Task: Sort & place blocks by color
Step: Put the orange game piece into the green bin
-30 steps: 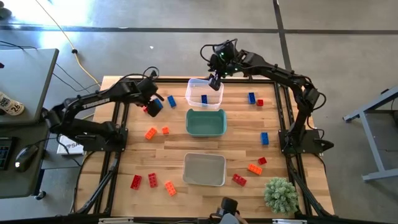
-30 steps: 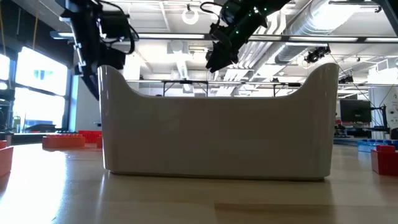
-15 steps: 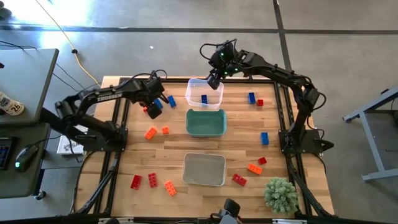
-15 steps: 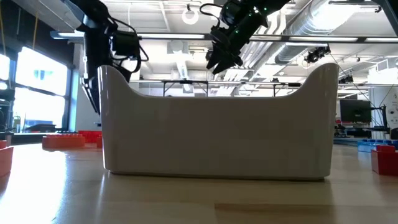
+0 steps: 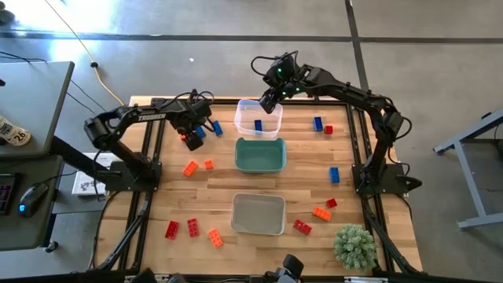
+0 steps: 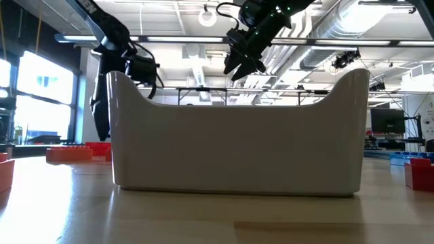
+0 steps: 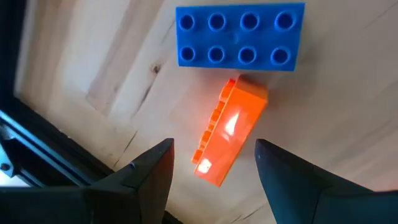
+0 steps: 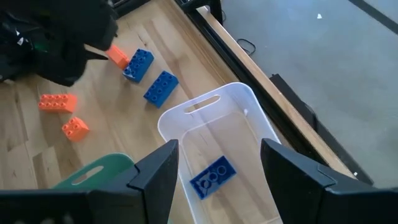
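My left gripper [image 5: 191,135] is low over the table's far left and open. Its fingers stand on either side of an orange-red block [image 7: 229,134] without touching it. That block lies on the wood against a blue block [image 7: 240,36]. My right gripper [image 5: 269,101] hangs open above the far end of the clear bin [image 5: 244,118]. One blue block [image 8: 212,176] lies on the clear bin's floor. Another blue block [image 5: 216,127] lies to the left of the clear bin. Other red, orange and blue blocks are scattered over the table.
A teal bin [image 5: 260,167] sits at the table's middle and a pale grey bin [image 5: 258,229] nearer the near edge. Two orange blocks [image 5: 190,167] lie left of the teal bin. Blocks lie near both bins' sides, and a small plant [image 5: 354,246] stands at the near right corner.
My left arm has swung its elbow toward the far edge, while its gripper has come down low over the orange-red block and turned about there. My right gripper has kept its place above the clear bin. No block has moved.
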`<state>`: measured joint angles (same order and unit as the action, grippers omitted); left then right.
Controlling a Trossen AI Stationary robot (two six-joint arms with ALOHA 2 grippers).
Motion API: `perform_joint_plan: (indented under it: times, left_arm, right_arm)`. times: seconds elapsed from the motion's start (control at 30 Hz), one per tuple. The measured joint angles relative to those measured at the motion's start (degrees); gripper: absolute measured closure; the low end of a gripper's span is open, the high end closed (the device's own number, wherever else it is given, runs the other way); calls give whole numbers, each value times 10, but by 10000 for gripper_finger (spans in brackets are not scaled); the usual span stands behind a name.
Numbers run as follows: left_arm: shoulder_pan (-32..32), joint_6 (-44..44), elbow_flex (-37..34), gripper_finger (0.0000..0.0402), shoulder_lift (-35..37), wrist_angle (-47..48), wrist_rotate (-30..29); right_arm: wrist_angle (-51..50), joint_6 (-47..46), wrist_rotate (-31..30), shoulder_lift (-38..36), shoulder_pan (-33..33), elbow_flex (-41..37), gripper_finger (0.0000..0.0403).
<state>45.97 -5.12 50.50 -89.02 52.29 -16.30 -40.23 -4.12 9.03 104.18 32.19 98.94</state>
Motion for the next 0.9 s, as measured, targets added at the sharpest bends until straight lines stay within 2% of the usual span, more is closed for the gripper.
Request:
perform_joint_plan:
  times: [0.37, 0.5, 0.73, 0.9]
  left_arm:
    - [2, -22, 0, 194, -68, -7, 7]
    - [1, -31, 0, 228, -74, -7, 7]
    - [-4, -60, 0, 335, -66, -8, 5]
    - [-17, -60, 0, 337, -41, -8, 7]
  right_arm:
    - [-8, -26, 4, 0, -9, 0, 187]
    - [-25, -34, 9, 0, -21, 0, 187]
    - [-113, -61, 10, 0, -55, 0, 187]
    - [-163, -81, 9, 0, -96, 0, 187]
